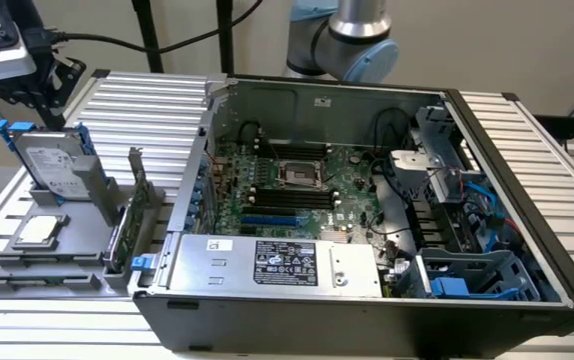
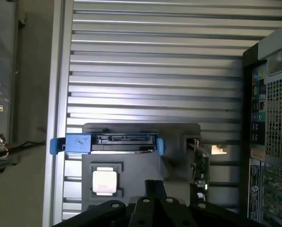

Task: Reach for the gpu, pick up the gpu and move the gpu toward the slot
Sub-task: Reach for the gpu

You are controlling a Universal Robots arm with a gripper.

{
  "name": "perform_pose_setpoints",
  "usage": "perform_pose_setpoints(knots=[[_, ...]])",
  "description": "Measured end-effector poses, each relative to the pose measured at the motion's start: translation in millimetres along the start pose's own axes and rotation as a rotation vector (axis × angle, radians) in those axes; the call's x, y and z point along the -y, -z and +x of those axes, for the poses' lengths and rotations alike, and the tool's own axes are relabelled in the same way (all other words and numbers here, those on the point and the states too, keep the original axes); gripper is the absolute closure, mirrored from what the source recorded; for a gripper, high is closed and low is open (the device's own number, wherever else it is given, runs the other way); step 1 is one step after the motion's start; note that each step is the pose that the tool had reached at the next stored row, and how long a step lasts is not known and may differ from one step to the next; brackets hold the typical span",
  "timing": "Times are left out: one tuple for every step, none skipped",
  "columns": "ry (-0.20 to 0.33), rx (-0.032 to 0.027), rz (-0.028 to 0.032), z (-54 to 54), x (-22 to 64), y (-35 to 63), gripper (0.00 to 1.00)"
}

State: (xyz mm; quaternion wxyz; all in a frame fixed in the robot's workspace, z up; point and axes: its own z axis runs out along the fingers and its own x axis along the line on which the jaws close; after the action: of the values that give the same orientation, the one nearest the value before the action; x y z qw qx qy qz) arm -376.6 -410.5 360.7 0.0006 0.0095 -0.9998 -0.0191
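**A:** Where's the gpu?

**B:** The gpu (image 1: 134, 214) stands on its long edge in the grey holder (image 1: 67, 264), btw the hard drive (image 1: 55, 169) & the PC case (image 1: 367, 334). Its long axis runs alongside the case's side wall. The silver bracket end sticks up at the end farther from the exterior cam. In the wrist view the gpu (image 2: 200, 168) is edge-on, a thin green strip.

**A:** Room around it?

**B:** Tight on the case side, w/ the wall just beside it. On the other side comes the drive, upright in its blue rails. The processor chip (image 1: 41, 231) lies flat nearby. Above the gpu's top edge it's open. The slatted table (image 1: 537, 150) runs around the holder. The case lies open upward. The blue slot (image 1: 266, 221) on the motherboard (image 1: 307, 187) is well apart from the gpu, beyond that wall.

**A:** Your jaws?

**B:** My gripper (image 2: 155, 191) hangs over the holder, btw chip & gpu, apart from the gpu. Can't tell if the jaws are spread or pressed together.

**A:** Anything hidden?

**B:** The gpu's bottom edge is sunk in the holder. In the wrist view one end is cut off by my black body. Parts on the board's face are too small to make out.
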Motion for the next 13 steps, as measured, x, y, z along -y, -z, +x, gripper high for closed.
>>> perform_pose_setpoints(knots=[[0.000,0.0001,0.0000,-4.5,0.1,-0.3,0.89],[0.000,0.0000,0.0000,-9.0,0.2,-0.8,0.89],[0.000,0.0000,0.0000,-13.5,0.4,-1.5,0.89],[0.000,0.0001,0.0000,-18.0,0.6,-2.3,0.89],[0.000,0.0000,0.0001,-22.6,0.9,-3.3,0.89],[0.000,0.0000,0.0001,-27.4,1.2,-4.5,0.89],[0.000,0.0001,0.0001,-31.9,1.6,-5.8,0.89],[0.000,0.0000,0.0002,-36.5,2.1,-7.1,0.89],[0.000,0.0000,0.0002,-41.0,2.6,-8.3,0.89],[0.000,0.0001,0.0001,-45.5,3.1,-9.7,0.89],[0.000,0.0001,0.0001,-50.1,3.7,-11.0,0.89],[0.000,0.0000,0.0002,-54.6,4.4,-12.1,0.89],[0.000,0.0001,0.0002,-59.2,5.3,-13.5,0.89]])
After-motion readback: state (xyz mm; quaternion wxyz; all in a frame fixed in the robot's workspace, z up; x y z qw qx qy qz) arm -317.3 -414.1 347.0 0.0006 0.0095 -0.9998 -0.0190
